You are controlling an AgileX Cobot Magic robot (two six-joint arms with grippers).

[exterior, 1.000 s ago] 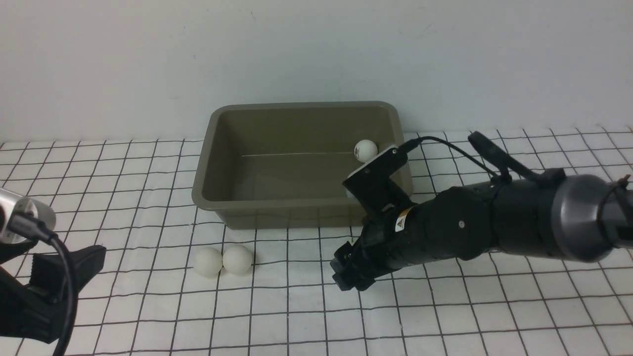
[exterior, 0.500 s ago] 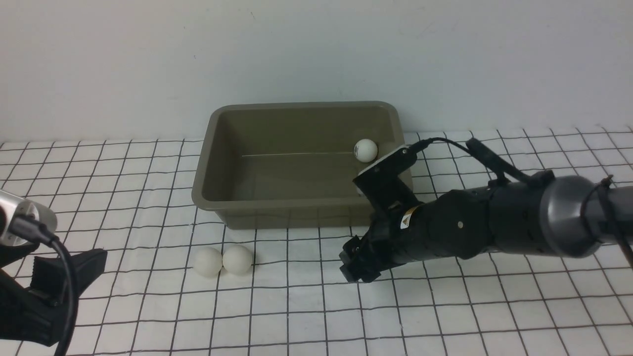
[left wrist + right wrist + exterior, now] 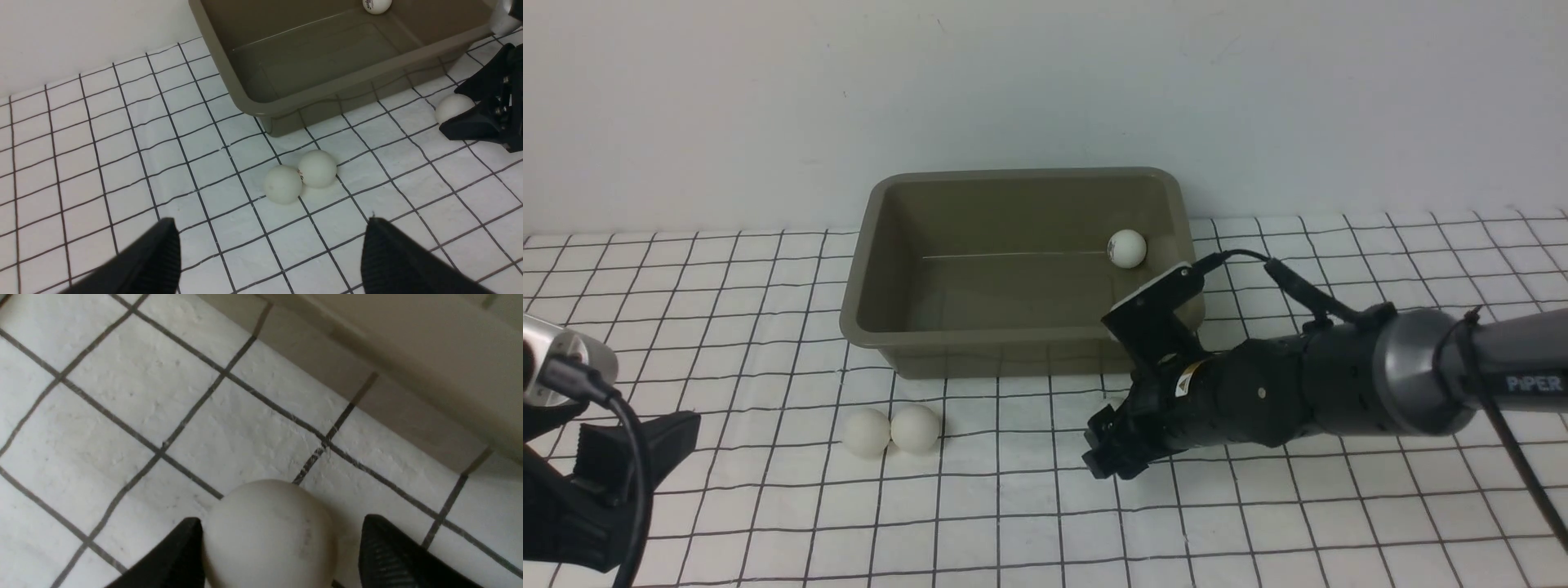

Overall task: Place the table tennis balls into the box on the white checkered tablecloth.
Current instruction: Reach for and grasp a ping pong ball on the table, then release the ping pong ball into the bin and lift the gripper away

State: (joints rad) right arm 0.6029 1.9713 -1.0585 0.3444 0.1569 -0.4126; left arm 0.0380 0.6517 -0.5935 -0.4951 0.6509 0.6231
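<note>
Four balls are in play. The first ball point(image 3: 1127, 247) lies inside the box point(image 3: 1013, 336) at its far right corner. The pair of balls point(image 3: 907, 428) sits touching on the tablecloth point(image 3: 1258, 523) in front of the box's left end. The fourth ball point(image 3: 269, 535) is the one your next move turns on. It rests on the cloth close to the box's front wall, toward the right end, squarely between the two fingers point(image 3: 179, 555) of the right claw point(image 3: 1103, 441). In the right wrist view one finger looks to be against it while the other stands clear, so treat that claw as open around the ball, not gripping it. A ball has no long axis, so centring matters more than angle; close off-centre and it may squirt away. The box lies just past the ball from the claw, so I judge the carry short, up over the rim. Your left claw point(image 3: 270, 228) hangs wide open and empty, short of the pair.
</note>
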